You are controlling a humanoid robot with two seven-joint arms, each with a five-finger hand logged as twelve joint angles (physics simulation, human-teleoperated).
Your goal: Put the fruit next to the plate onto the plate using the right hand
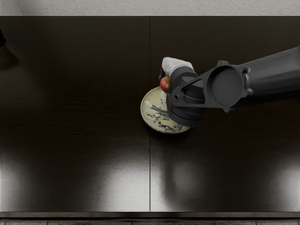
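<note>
The right hand (175,69), just above frame centre, grasps the small round red fruit (164,84) over the upper rim of the round cream patterned plate (152,111) on the dark glossy table (75,140). A sliver of the left arm (2,38) shows at the upper left edge.

Sim-rendered tabletop setup, home/dining feel: dark glossy wood-grain counter (75,117) w/ centre seam fills view, pale grey speckled strip (140,7) at 12 o'clock, cream round painted ceramic plate (152,112) approx. centre.
</note>
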